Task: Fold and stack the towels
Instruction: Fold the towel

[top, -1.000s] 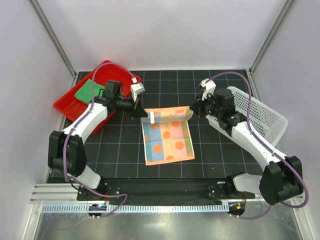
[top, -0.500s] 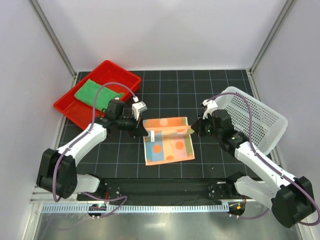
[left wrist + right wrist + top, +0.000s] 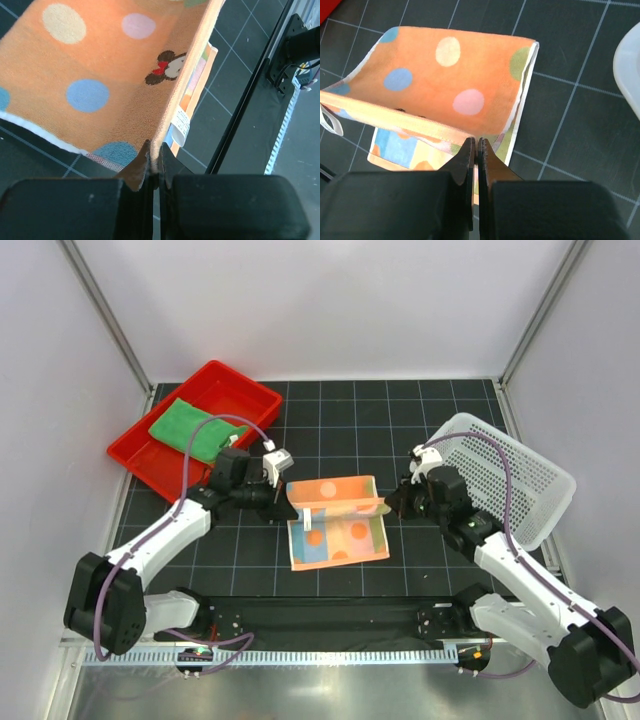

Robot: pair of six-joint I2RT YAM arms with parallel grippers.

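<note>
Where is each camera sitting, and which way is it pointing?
Top external: above and behind the bases, looking down on the gridded table; left arm and right arm show.
Left wrist: on that arm, looking along its shut jaws pinching the dotted towel.
Right wrist: likewise, its shut jaws pinching the same towel.
All three share the towel.

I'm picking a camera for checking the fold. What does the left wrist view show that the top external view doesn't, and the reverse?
Left wrist only: a small mouse print on the orange side of the polka-dot towel. Top external only: the green towel in the red tray, the white basket, the right end effector shut on that towel's other corner. Both: the left end effector pinching the lifted edge.
</note>
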